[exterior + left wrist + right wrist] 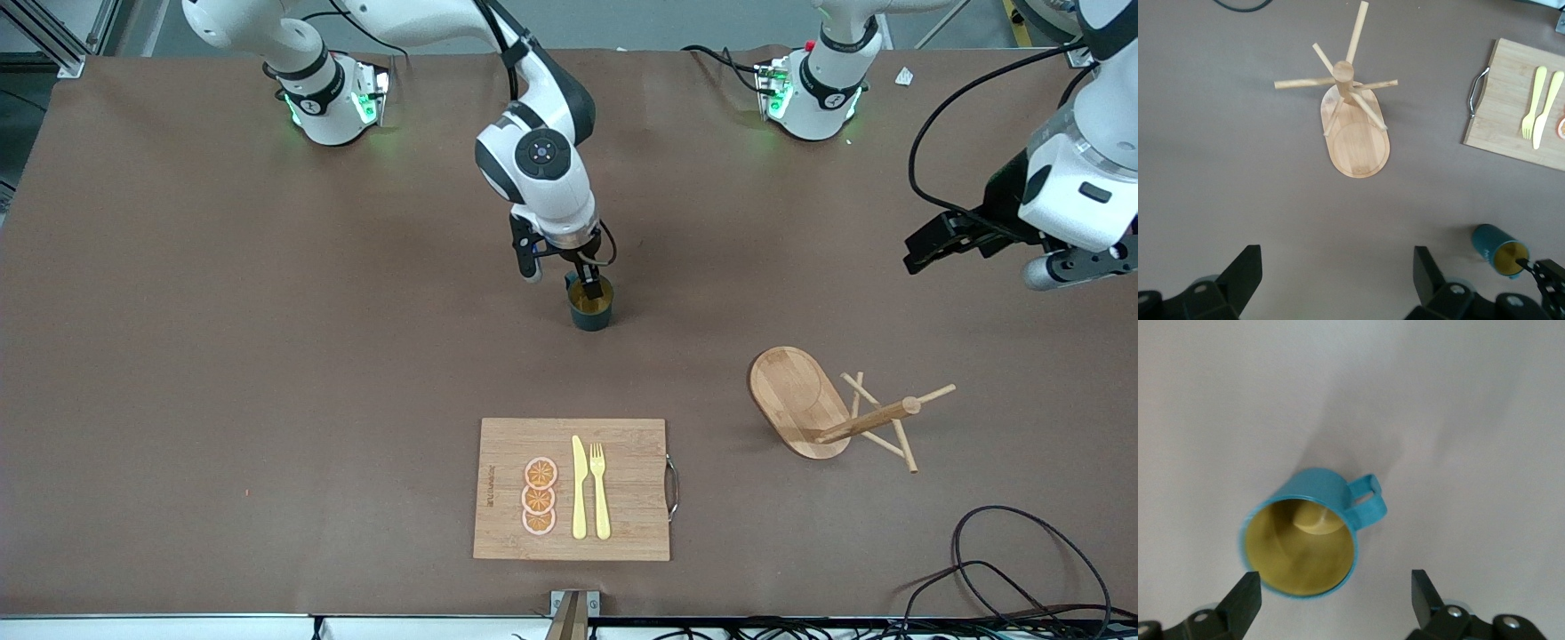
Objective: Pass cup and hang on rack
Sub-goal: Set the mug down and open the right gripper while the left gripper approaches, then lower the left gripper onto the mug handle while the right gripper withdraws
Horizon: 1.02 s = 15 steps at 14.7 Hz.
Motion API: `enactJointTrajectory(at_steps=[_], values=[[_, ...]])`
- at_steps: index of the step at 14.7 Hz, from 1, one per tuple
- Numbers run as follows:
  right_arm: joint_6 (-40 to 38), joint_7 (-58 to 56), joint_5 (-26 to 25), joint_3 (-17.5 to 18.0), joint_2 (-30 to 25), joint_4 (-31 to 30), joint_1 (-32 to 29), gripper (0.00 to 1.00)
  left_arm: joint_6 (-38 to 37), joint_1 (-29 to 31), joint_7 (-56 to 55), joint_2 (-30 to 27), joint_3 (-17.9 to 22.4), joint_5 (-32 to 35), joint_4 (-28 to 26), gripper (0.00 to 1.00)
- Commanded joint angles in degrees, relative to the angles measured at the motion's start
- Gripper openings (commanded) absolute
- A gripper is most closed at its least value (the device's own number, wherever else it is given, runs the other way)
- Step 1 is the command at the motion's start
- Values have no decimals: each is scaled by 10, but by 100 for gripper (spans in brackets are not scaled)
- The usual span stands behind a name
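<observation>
Cup (590, 304) upright on the desk (267, 356), centre of the front frame, above the cutting board (573, 489) with knife (579, 487), fork (599, 489) and orange slices (539, 496). Right gripper (582, 286) directly over the cup, jaws wide, holding nothing. Rack (831, 409) stands at lower right. Left gripper (942, 238) waits at the right edge above the rack, jaws wide, empty.
</observation>
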Motion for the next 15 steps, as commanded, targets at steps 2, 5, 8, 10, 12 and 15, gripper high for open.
enactJointTrajectory(at_steps=[2,5,8,10,12,15], values=[[-123,-202,-5,5,-93,-18,-91,100,-9,-1,-88,6,-30,9,13,100],[-213,-408,-24,5,-140,-19,-184,100,-9,-22,-195,15,-65,38,14,100],[-279,-592,-51,5,-175,-19,-265,100,-9,-104,-337,37,-79,97,15,100],[-313,-723,-61,5,-193,-18,-323,100,-7,-181,-420,68,-79,147,18,100],[-340,-852,-70,5,-206,-16,-373,100,-6,-253,-521,107,-79,205,28,100],[-370,-1031,-87,5,-212,6,-446,100,-5,-338,-642,159,-78,259,33,100]])
